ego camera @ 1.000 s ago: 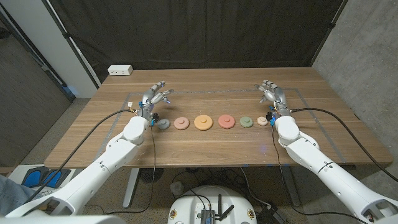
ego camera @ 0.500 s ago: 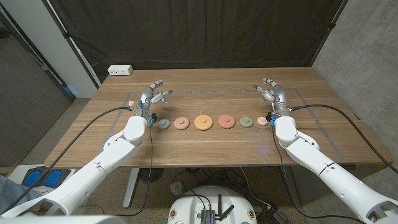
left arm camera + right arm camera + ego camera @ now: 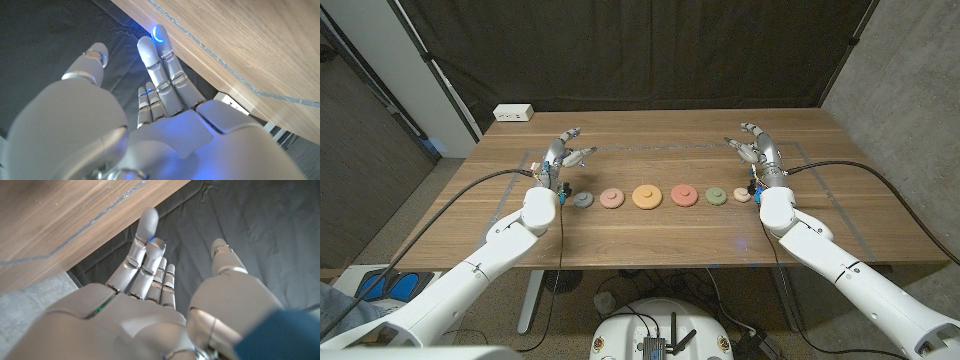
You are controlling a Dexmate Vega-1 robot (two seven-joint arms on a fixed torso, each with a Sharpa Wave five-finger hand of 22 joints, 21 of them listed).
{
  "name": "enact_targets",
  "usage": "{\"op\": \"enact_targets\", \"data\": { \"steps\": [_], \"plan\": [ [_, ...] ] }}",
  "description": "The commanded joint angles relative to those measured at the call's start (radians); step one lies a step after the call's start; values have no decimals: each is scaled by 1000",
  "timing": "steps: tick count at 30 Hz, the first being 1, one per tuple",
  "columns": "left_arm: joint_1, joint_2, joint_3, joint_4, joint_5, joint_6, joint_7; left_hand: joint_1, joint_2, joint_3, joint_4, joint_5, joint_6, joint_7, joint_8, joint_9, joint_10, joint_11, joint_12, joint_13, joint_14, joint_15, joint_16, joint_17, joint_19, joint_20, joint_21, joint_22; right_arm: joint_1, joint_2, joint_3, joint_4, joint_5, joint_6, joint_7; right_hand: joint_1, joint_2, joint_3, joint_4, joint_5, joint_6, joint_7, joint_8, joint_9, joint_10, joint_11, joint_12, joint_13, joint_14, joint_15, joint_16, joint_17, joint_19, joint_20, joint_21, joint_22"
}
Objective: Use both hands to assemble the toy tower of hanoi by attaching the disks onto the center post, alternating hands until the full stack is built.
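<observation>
a grey disk (image 3: 583, 199), pink disk (image 3: 612, 198), orange disk (image 3: 646, 196), red disk (image 3: 684, 195), green disk (image 3: 716, 196) and cream disk (image 3: 742, 194) on a brown wooden table (image 3: 660, 235).

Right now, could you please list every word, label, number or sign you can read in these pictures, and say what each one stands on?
None can be read.
The white rectangular box at the wooden table's far corner shows dark marks, too small to read.
The round coloured disks, from grey disk to cream disk, show no writing.

left hand (image 3: 563, 153) raised, fingers spread (holding nothing); right hand (image 3: 758, 149) likewise
</observation>
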Motion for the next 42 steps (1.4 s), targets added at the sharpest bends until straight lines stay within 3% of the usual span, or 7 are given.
{"op": "enact_targets", "data": {
  "steps": [1, 8, 16, 42],
  "plan": [
    [13, 18, 13, -49, 108, 72, 59, 12, -3, -6, 2, 8, 13, -2, 3, 3, 6, 0, 4, 6, 10, -58, 9, 1, 10, -93, 10, 0, -5, -20, -23, -45, -110, -69, -29, 3, 12, 0, 7, 5, -5, -3, -7, -1, -10, 0, -5, 8, -9, -85, -15, -8, -11, -73, 10, -2],
    [13, 25, 28, -74, 187, 131, 97, 16, -2, -12, 3, 9, 17, -5, 4, 3, 9, -4, 5, 7, 15, -58, 17, 0, 11, -93, 14, -1, -10, -25, -21, -61, -120, -95, -16, 16, 18, -1, 1, 7, -1, -13, -4, 2, -10, 0, -5, 14, -5, -86, -11, -3, -17, -74, 16, -8],
    [-1, 21, 52, -67, 243, 165, 112, 19, -1, -20, 4, 10, 21, -11, 4, 3, 13, -9, 6, 8, 15, -58, 20, -4, 11, -93, 18, -2, -5, -37, -57, -104, -226, -208, -37, 46, 23, 4, -10, 10, -14, -18, -5, 12, -26, -10, -10, 22, -17, -86, -17, -7, -25, -75, 21, -18],
    [-31, 36, 131, -112, 463, 366, 149, 37, 4, -42, 6, 14, 12, -14, 0, 2, 6, -10, 2, 12, 8, -58, 30, -20, -4, -92, 28, -6, 34, -62, -172, -118, -508, -397, -52, 70, 30, -19, -3, 4, -46, -32, -8, 31, -45, -18, -10, 43, -39, -86, -41, -45, -50, -74, 37, -46]
  ]
}}
